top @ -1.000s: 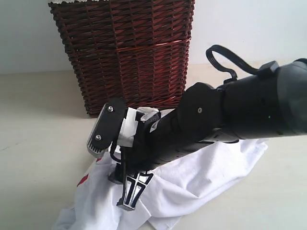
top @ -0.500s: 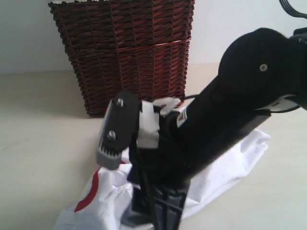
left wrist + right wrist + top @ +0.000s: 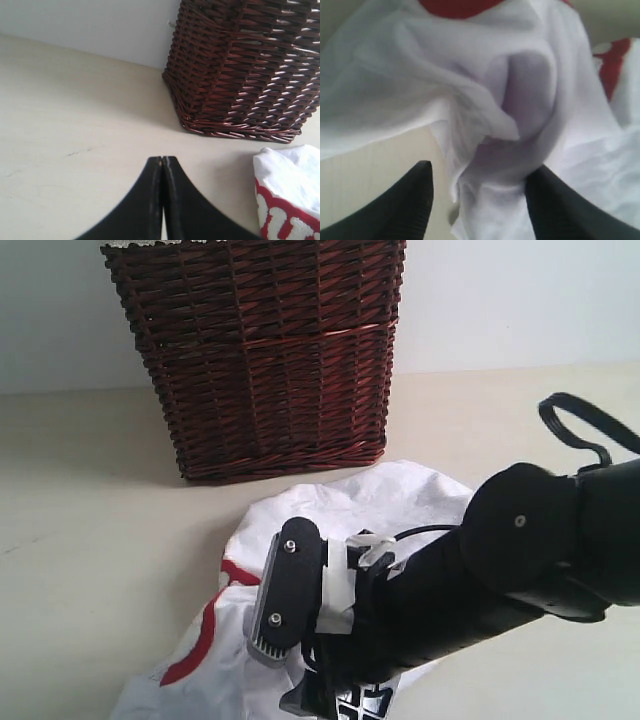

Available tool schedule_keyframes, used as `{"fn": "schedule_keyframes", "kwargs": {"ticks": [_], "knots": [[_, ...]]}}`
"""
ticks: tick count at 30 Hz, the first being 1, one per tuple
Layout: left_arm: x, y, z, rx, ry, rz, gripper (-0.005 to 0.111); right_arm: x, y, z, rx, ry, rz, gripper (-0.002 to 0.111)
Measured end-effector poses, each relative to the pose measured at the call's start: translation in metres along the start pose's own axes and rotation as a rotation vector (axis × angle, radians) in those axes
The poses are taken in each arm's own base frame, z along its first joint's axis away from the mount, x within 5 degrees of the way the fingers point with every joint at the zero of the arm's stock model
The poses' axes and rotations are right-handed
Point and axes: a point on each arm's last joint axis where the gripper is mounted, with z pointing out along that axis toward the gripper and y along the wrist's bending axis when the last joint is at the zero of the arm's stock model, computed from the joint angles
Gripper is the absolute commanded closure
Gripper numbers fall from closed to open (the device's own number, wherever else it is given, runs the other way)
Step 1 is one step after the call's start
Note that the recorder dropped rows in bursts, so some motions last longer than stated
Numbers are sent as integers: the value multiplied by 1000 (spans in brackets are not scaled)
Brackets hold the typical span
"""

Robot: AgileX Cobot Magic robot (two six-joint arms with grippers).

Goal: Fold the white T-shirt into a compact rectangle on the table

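the right gripper (image 3: 482,170) hangs low over the white t-shirt (image 3: 395,502) with its two black fingers (image 3: 417,200) spread wide. a puckered ridge of the cloth stands up between them. one finger sits against the cloth, while the other is over a bare strip of the table (image 3: 90,510) just beside the fold, so nothing is pinched. the shirt lies crumpled on the table under and around this gripper, with bits of its red lettering (image 3: 208,620) showing beside the black right arm (image 3: 520,560). past the gripper, at the shirt's far edge, stands the dark wicker basket (image 3: 260,350). the left gripper (image 3: 162,159) has its fingers pressed flat together with nothing in them. it is over bare table, and a corner of the shirt with red letters lies ahead of it and off to one side, near the foot of the basket and not touching the fingers.
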Motion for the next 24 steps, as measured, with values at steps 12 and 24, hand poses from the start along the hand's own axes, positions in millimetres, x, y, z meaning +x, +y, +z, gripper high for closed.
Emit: {"fn": "schedule_keyframes", "kwargs": {"ticks": [12, 24], "knots": [[0, 0, 0, 0, 0, 0, 107, 1, -1, 4, 10, -10, 9, 56], [0, 0, 0, 0, 0, 0, 107, 11, 36, -41, -168, -75, 43, 54]]}}
